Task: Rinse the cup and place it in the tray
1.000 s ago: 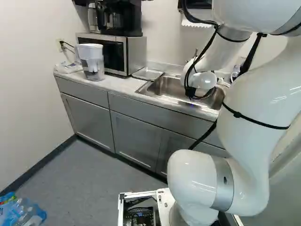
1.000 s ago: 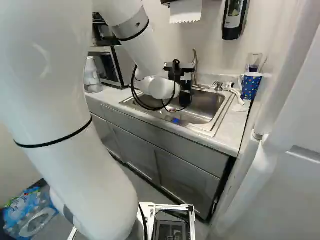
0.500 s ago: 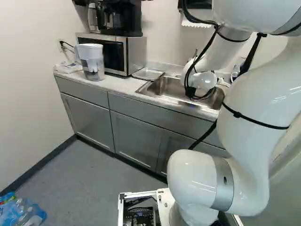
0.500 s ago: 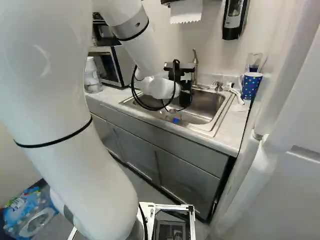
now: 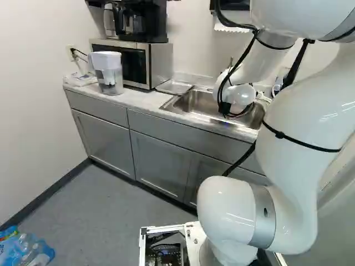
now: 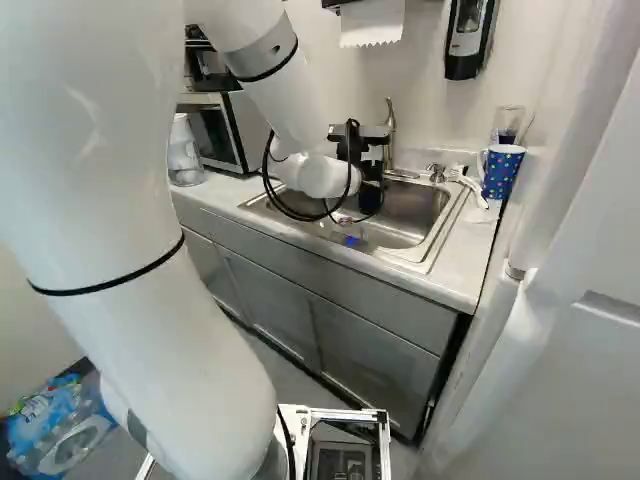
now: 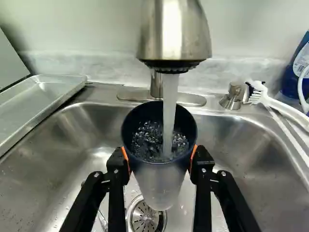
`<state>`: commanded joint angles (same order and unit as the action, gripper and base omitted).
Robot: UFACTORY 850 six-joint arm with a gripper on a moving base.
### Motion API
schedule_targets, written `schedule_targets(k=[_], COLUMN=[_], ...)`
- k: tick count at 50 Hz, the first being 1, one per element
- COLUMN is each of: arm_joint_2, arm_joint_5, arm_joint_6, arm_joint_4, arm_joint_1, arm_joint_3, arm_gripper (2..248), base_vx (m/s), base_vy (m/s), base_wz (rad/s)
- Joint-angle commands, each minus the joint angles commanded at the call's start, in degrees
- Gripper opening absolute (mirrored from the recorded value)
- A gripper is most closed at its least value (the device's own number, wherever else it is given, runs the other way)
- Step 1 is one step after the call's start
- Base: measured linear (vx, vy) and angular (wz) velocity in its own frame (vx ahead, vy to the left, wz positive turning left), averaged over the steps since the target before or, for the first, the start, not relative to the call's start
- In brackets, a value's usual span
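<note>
"One pitcher [image 5: 109, 75] at the left, on the counter [image 5: 145, 98]?"

"Yes — and just right of it, a microwave [image 5: 158, 64], with a coffee maker [image 5: 147, 25] on top."

"Next along?"

"Shallow metal tray [image 7: 46, 99], beside the sink [image 7: 241, 150] on its left. Bare inside."

"And over the sink?"

"Black gripper [image 6: 371, 190], fingers parted by just the width of the cup [image 7: 159, 186], orange pads [image 7: 125, 160] pressed to it from both sides. Firmly clasped, by the look of it."

"Mouth up?"

"Up, right under the faucet [image 7: 175, 31] — water [image 7: 169, 106] pouring straight in. Dark rim, cloudy lower part, bubbles within. Drain [image 7: 143, 216] lower down, in the basin."

"And to the right?"

"First a metal faucet handle [image 7: 235, 93], then a white brush [image 7: 282, 108] with dark bristles close by. Farther right, a blue spotted cup [image 6: 502, 175], with a clear glass [image 6: 508, 120] just behind."
</note>
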<state>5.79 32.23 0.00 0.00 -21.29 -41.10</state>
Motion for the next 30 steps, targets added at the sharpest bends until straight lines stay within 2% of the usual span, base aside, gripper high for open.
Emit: schedule_targets(k=[13, 30], arm_joint_2=[-0.12, -1.04], arm_joint_5=[0.00, 0.00], arm_joint_6=[0.00, 0.00], arm_joint_4=[0.00, 0.00], arm_joint_1=[0.18, 1.69], arm_joint_3=[0.12, 1.10], arm_gripper=[126, 126], base_vx=[0.000, 0.000], base_vy=[0.000, 0.000], base_wz=[0.000, 0.000])
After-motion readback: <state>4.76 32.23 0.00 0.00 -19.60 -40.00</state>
